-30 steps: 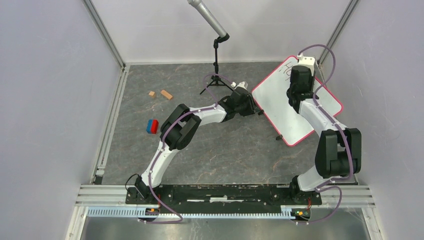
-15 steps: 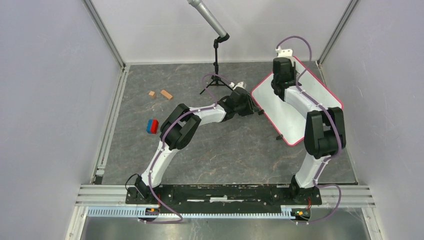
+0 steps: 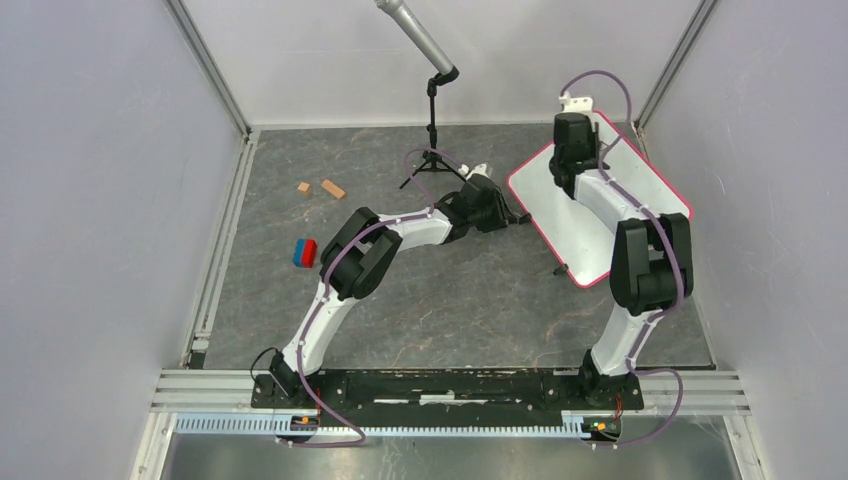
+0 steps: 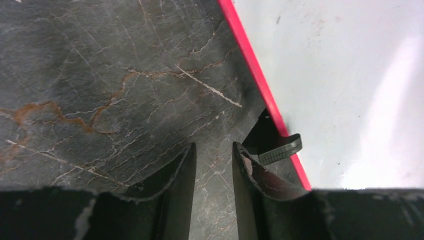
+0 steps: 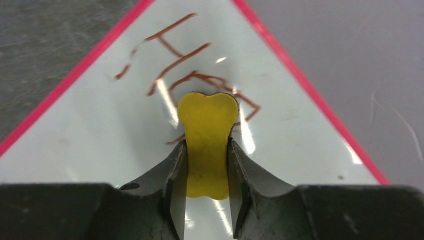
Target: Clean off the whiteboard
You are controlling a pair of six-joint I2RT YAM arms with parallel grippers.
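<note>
Though half hidden by the yellow piece (image 5: 207, 142) clamped in right pincer (image 5: 206, 145), red writing (image 5: 170, 47) on whiteboard (image 5: 125, 130); left pincer (image 4: 214, 150) narrow, empty.

Swept the right tool (image 5: 206, 142) and its yellow bone-shaped piece (image 5: 207, 125) leftward toward the far corner of the whiteboard (image 3: 545, 205), hiding the red writing (image 5: 172, 47) from the overhead view. Drew the right elbow (image 3: 650, 262) leftward over the board. Nudged the whiteboard slightly rightward across the surface (image 3: 450, 290).
</note>
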